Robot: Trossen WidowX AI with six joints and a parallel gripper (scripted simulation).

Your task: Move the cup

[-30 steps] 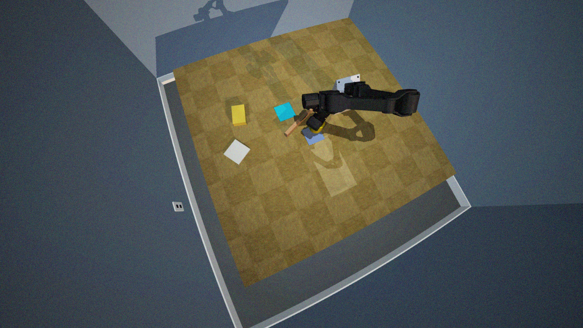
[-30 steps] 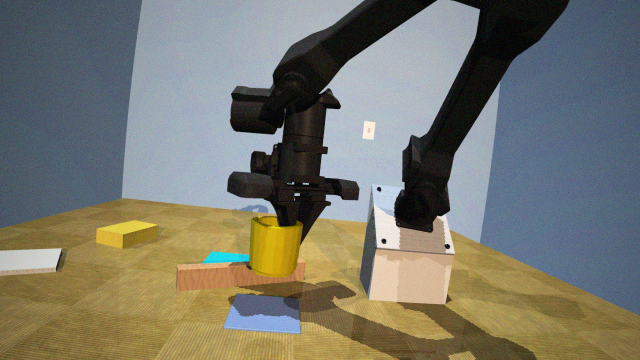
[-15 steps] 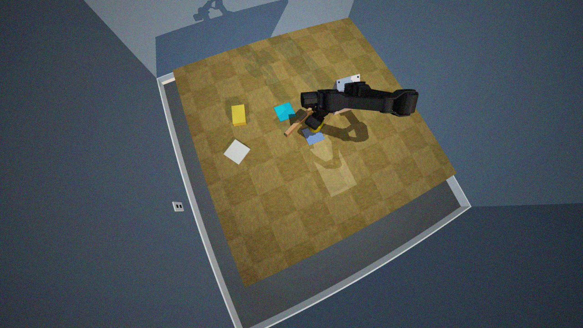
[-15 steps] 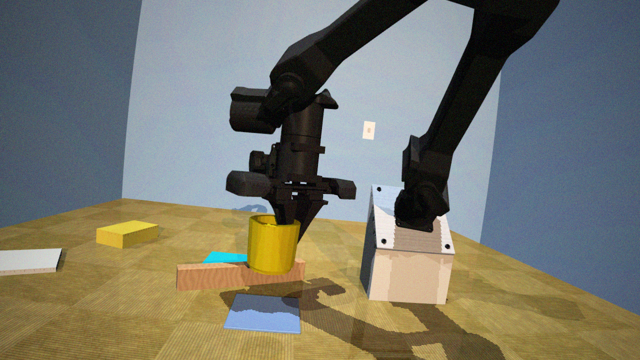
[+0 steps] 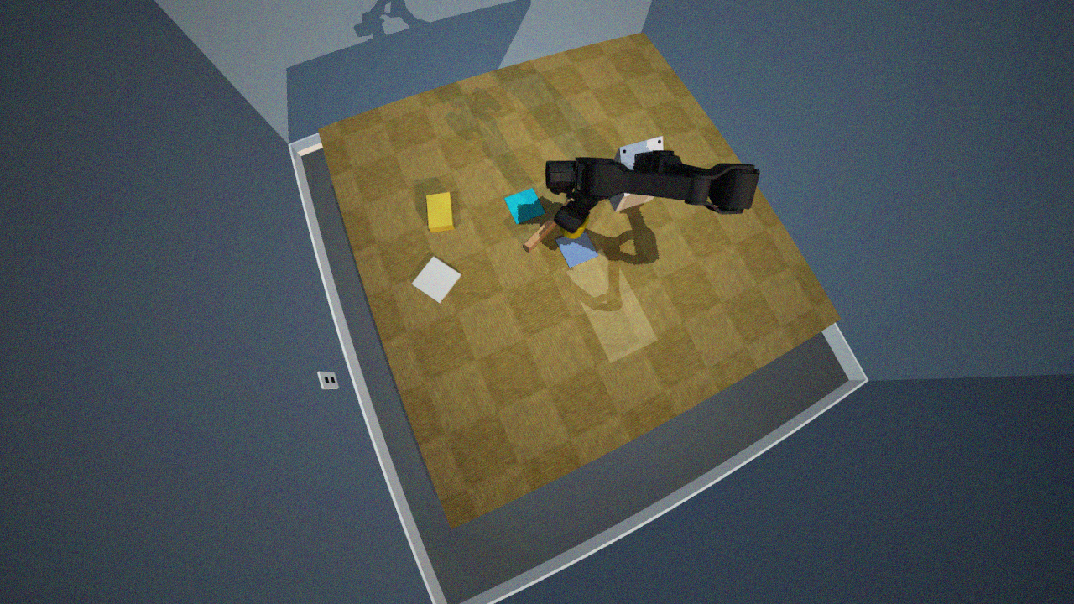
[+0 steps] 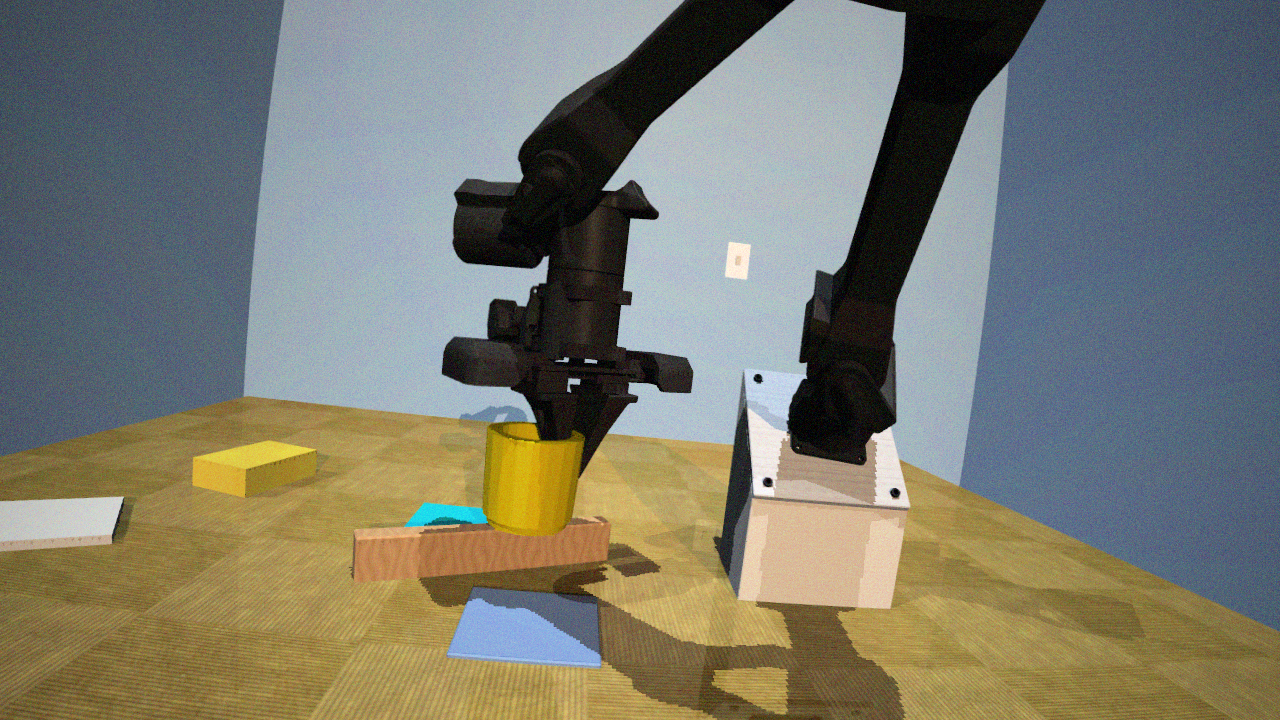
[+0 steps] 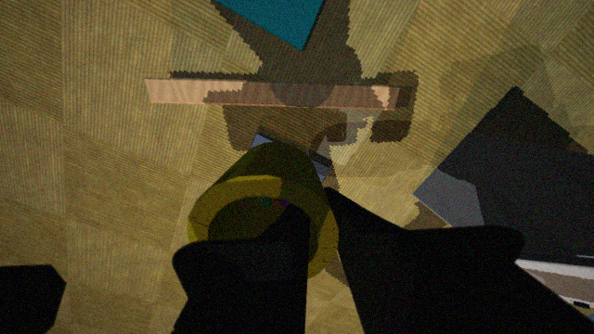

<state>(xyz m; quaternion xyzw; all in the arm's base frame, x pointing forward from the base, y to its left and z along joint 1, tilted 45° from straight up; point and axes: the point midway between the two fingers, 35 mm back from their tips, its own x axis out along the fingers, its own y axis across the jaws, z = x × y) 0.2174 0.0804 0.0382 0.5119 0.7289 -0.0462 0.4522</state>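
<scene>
The yellow cup [image 5: 576, 232] [image 6: 529, 488] [image 7: 241, 186] hangs raised, roughly upright, near the blue pad [image 5: 576, 252] [image 6: 510, 631] [image 7: 261, 140]. My gripper [image 6: 572, 452] [image 7: 316, 194] is shut on the cup's wall, one finger inside the cup and the other outside. A few small coloured marbles [image 7: 266, 201] show dimly inside the cup; the finger hides part of the inside. The cyan pad [image 5: 523, 201] [image 6: 438, 513] [image 7: 283, 20] lies beyond a wooden bar, partly in shadow, with nothing on it in view.
The wooden bar [image 5: 537, 237] [image 6: 393, 555] [image 7: 186, 91] stands between the two pads as a low barrier. A yellow block [image 5: 439, 210] [image 6: 259, 465] and a white slab [image 5: 436, 279] [image 6: 53, 521] lie farther off to the left. The arm's box base [image 6: 819, 555] stands to the right.
</scene>
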